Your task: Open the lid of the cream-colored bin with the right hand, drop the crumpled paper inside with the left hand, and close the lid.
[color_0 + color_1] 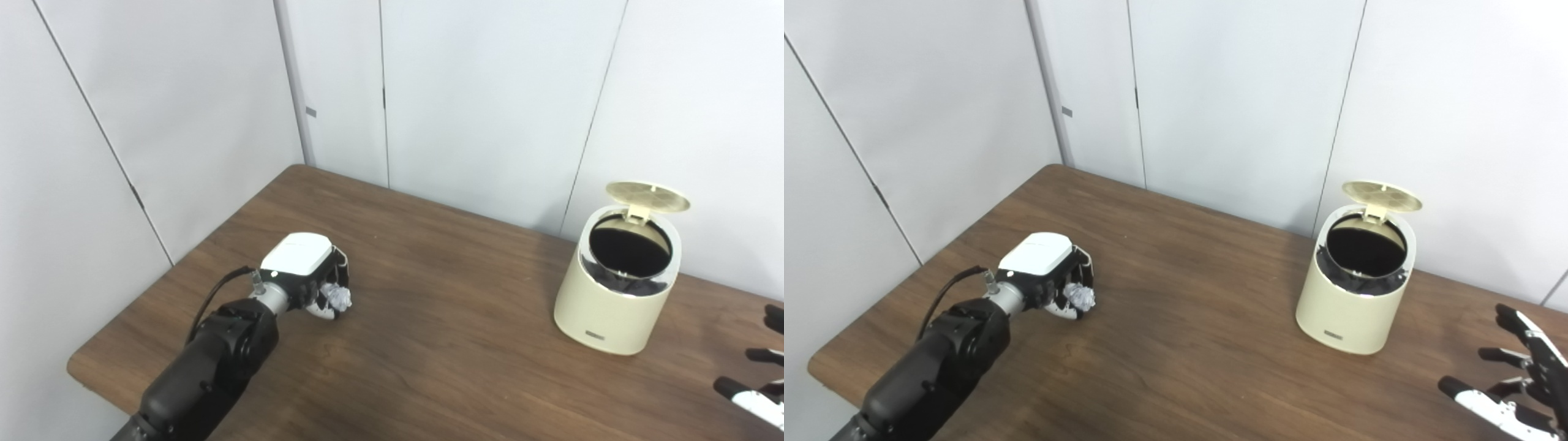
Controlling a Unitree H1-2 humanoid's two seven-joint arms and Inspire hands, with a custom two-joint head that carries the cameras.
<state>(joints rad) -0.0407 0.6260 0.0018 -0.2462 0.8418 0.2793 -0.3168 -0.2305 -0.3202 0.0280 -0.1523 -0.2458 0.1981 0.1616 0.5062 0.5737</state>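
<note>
— Crumpled paper (1081, 297) sits right at the fingertips of the left hand (1047, 275), down on the table (1182, 367). The fingers curl around it, pinching it against the thumb, as far as I can see from here.

— And the cream-colored bin (1350, 306)?

— Well off to that hand's right, lid (1381, 196) standing up, mouth wide open. The right hand (1513, 386) hangs just beside the bin on its far side from the paper, fingers spread, holding nothing.

— So what worries you?

— The grip. That ball is small and light, and only part of it shows between the fingers. If the pinch is shallow, I'd guess it slips out on the carry across all that bare wood.

— Anything else?

— The lid. Nothing is holding it up; it leans back on its own hinge. A knock from the incoming arm against the rim could tip it shut, or shove the whole bin, before the paper drops.
</note>
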